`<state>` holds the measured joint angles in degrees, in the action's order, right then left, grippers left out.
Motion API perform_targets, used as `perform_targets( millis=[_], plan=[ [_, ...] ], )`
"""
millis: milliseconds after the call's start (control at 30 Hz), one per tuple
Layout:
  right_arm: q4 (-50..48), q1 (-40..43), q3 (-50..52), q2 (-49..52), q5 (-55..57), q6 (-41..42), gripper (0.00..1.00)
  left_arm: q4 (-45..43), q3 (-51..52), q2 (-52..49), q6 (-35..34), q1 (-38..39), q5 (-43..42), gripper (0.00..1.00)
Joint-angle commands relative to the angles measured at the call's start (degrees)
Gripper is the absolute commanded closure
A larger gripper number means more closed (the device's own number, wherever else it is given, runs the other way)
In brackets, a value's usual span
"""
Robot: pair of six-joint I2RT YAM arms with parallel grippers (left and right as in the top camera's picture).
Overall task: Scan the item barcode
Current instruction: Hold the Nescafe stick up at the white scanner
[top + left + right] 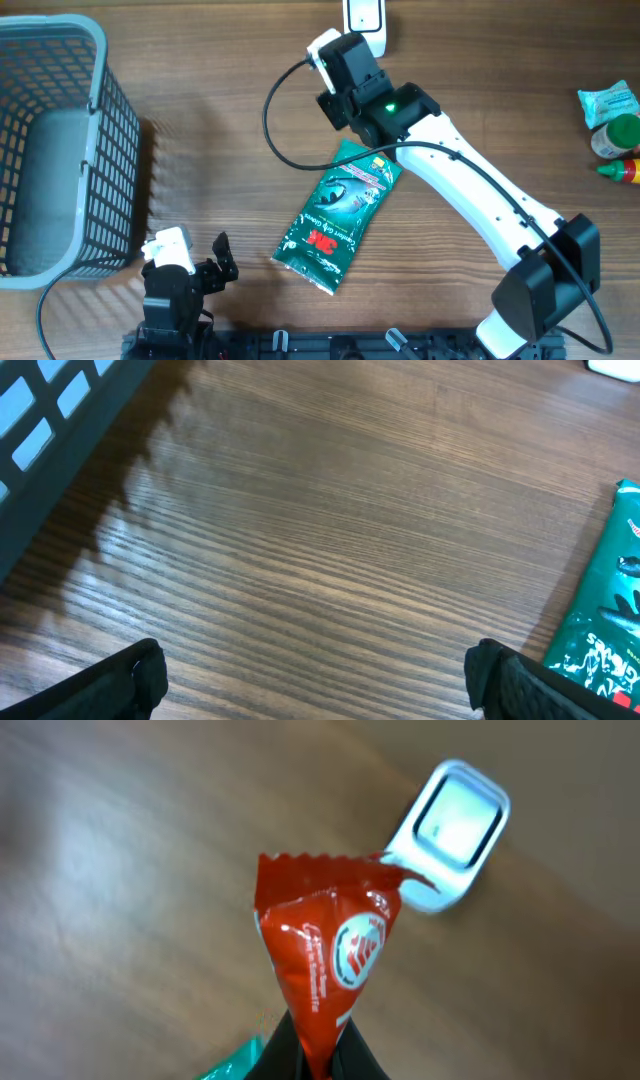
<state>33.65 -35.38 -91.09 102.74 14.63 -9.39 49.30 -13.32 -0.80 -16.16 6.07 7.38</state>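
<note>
Right gripper [318,1058]: pressed together, pinching the lower end of a red crinkled foil wrapper [325,955] with white print.
Item position: the wrapper is off the brown wooden table [220,130], its serrated top edge pointing away from the fingers. It overlaps a corner of the white rounded-square scanner [452,830]; whether they touch cannot be told.
Right wrist view only: the red wrapper shows here. From overhead the arm's black head hides it, and only the scanner [364,18] at the table's far edge can be seen.
Left gripper [318,685]: spread wide, nothing between its black fingers, low at the near edge.
Green 3M foil packet [340,215]: lies flat mid-table. Overhead shows all of it, while the left wrist view catches only one end [605,610].
Grey mesh basket [95,150]: at the left. The left wrist view sees just a corner [60,430] and its shadow.
Overhead only: a pale teal packet [607,103] and a green-capped bottle [618,135] at the right edge.
</note>
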Motion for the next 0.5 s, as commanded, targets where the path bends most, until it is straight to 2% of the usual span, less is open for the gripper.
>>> perform_targets(
  millis=[0,100,367,467],
  plan=[
    [-6.5,0.8,0.0,0.9,0.4,-15.5,0.96,-0.2,0.2,0.4,0.8,0.3,-0.3,0.00],
    [-17.0,3.5,0.0,5.0,1.0,-24.6,0.96,-0.2,0.2,0.4,0.8,0.3,-0.3,0.00],
    [-45.6,11.3,-3.7,21.0,-1.2,-38.0,0.96,-0.2,0.2,0.4,0.8,0.3,-0.3,0.00],
    [-54.7,12.3,-4.3,25.7,-5.0,-38.6,0.96,-0.2,0.2,0.4,0.8,0.3,-0.3,0.00]
  ],
)
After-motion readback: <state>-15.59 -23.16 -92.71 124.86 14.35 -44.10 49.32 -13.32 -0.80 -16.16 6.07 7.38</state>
